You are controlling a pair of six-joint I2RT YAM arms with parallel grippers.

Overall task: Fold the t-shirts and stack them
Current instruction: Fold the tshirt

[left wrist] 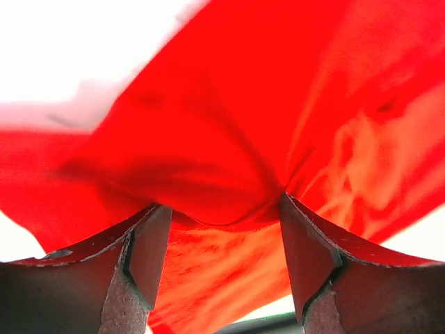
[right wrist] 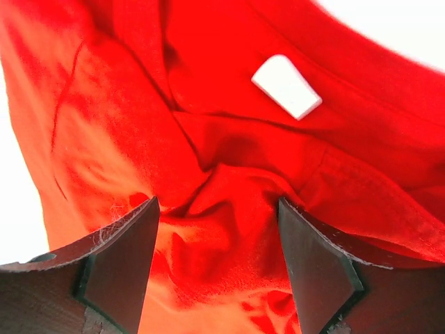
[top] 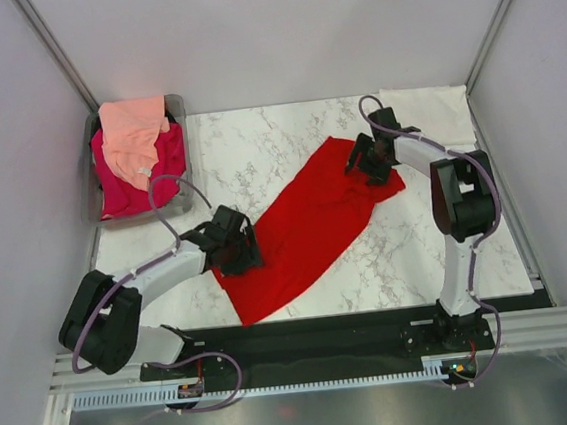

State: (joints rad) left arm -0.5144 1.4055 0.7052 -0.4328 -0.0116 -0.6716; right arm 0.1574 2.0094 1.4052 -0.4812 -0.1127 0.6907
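The red tee (top: 306,232) lies on the bench (top: 257,145) as one long strip. Its long axis runs slantwise, from a near end just below the left hand (top: 237,249) up to a far end under the right hand (top: 370,160). The neck end points toward the right hand. In the right wrist view the white tag (right wrist: 286,86) shows inside the collar, just beyond the fingers (right wrist: 122,257).

The left hand sits on the strip's left edge, closer to the near end, and most of the cloth spreads to its right. Its jaws stand wide apart. A raised fold of red cloth sags into the gap and touches both inner faces, but it is not pinched. Whether that fold is lifted off the bench cannot be told.

The right hand's jaws are also spread wide, tips down on wrinkled red cloth. A soft ridge runs between them and nothing is clamped.

A bin (top: 183,132) stands well apart from the left hand, beyond it and to its left. In it the peach tee (top: 133,131) is draped over the magenta tee (top: 121,193) and over the far rim. The cream tee (top: 433,113) lies flat on the bench just beyond the right hand and to its right.

Count: four tees, one of each colour; two hands; one bin; one tag.
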